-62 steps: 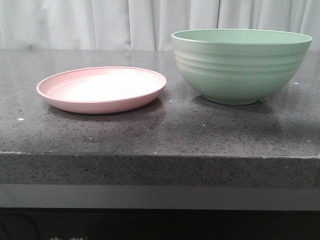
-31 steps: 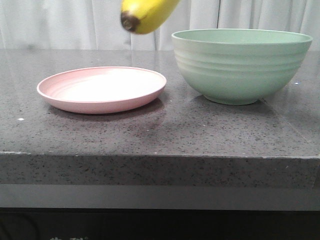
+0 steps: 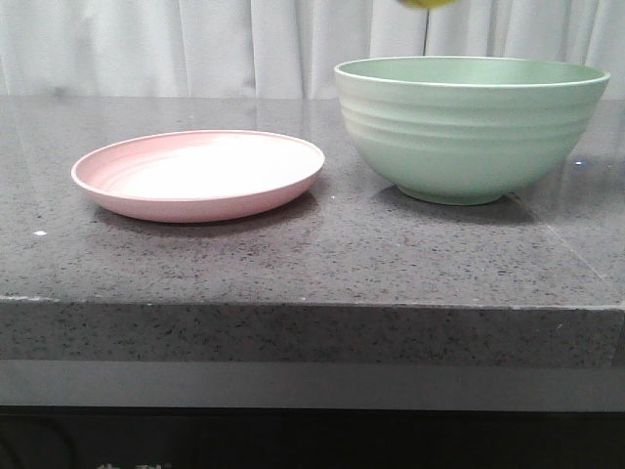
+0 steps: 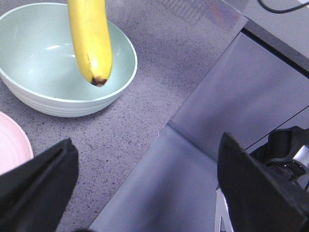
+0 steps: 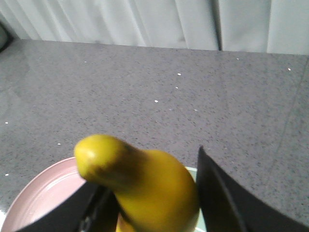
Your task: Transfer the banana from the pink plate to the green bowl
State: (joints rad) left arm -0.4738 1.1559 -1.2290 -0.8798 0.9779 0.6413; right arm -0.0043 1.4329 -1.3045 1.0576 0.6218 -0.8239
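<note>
The yellow banana (image 4: 91, 38) hangs dark tip down over the green bowl (image 4: 58, 104); in the front view only its lowest bit (image 3: 425, 3) shows at the top edge above the bowl (image 3: 472, 127). My right gripper (image 5: 149, 203) is shut on the banana (image 5: 154, 188), one black finger on each side. The pink plate (image 3: 198, 176) lies bare to the left of the bowl, and it also shows in the wrist views (image 4: 12, 145) (image 5: 38, 193). My left gripper (image 4: 147, 193) is open and holds nothing, above the table's front edge. Neither gripper shows in the front view.
The speckled dark stone table (image 3: 312, 264) has a thick front edge. White curtains (image 3: 195, 44) hang behind it. In the left wrist view a grey panel (image 4: 227, 96) and black equipment (image 4: 285, 154) lie below the table's edge.
The banana has moved right, from above the plate's right rim to above the bowl, and now shows only at the top edge of the front view. Plate and bowl have not moved.
</note>
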